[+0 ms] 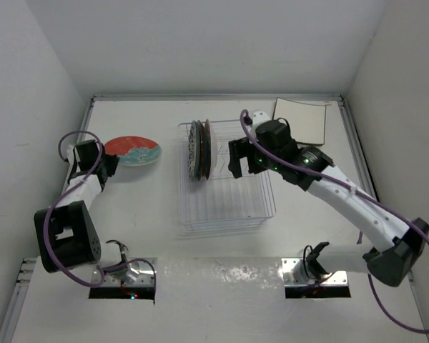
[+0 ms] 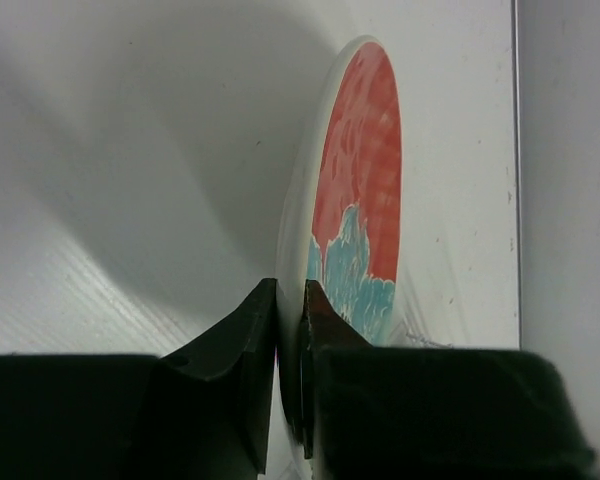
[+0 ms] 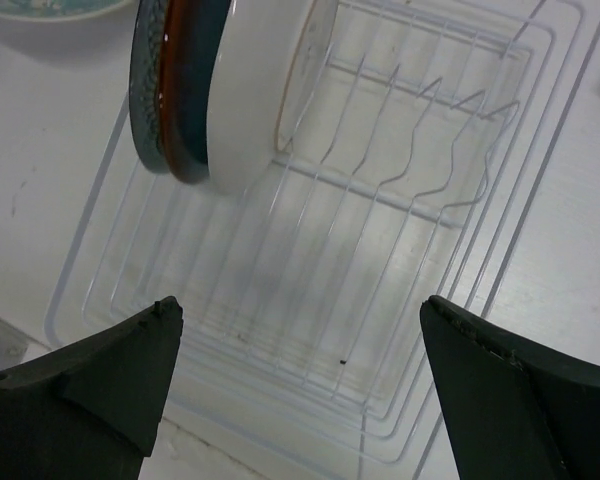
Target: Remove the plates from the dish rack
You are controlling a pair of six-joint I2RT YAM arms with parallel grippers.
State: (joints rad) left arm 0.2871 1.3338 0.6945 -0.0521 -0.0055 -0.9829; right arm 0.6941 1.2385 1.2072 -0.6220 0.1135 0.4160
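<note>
Left of the white wire dish rack (image 1: 229, 207), the left gripper (image 2: 290, 290) is clenched on the rim of a glossy, round red-and-teal plate (image 2: 360, 180). The right gripper (image 3: 300, 305) hangs spread wide above the rack. Glazed plates (image 1: 199, 150) stand on edge at the rack's far end.

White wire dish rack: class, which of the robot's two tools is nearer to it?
Right. The right tool hovers open above the white wire dish rack. The left tool is off to the rack's left, shut on the rim of a red-and-teal round plate.
</note>
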